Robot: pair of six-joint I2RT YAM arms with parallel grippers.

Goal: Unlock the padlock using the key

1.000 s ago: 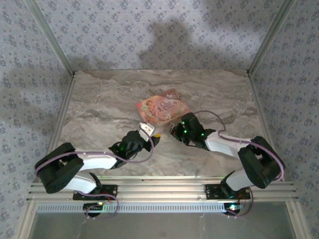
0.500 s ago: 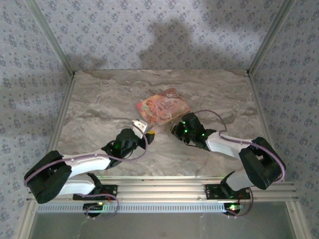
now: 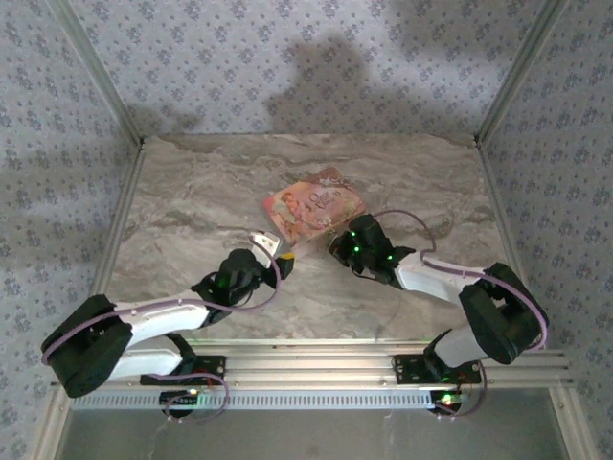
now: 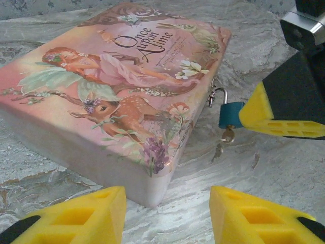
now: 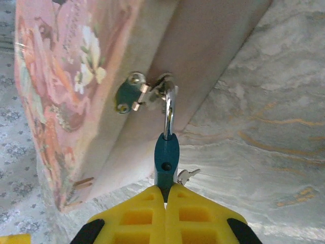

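- The marble table (image 3: 192, 201) is the backstop here. The lock sits low to it, so I'd keep any approach shallow and not dive from above.
- The pink storybook box (image 4: 117, 86) lies flat with its latch (image 5: 151, 91) on the side facing the arms. My guess is it slides easily, so don't tug the lock away from it.
- The right gripper (image 5: 166, 195) is clamped on the blue lock body, yellow pads pinched tight on its lower end. Its job, as I read it, is just to hold that body dead steady, with no twisting and no pulling.
- The left gripper (image 4: 167, 217) is partly open with nothing in it, looking at the box corner from low down. It seems to be the one that has to go for the key, so line it up to the right first.
- The padlock (image 5: 166, 154) hangs off the latch by its thin shackle (image 5: 169, 109), closed as far as I can tell, just beside the box wall and right above the tabletop.
- The key (image 4: 227, 136) looks like it's already stuck in the bottom of the lock, dangling toward the table just beside the right pads. It's well off to the right of the left jaws' gap, farther out, and tiny. Pinch it squarely, then turn it slowly.
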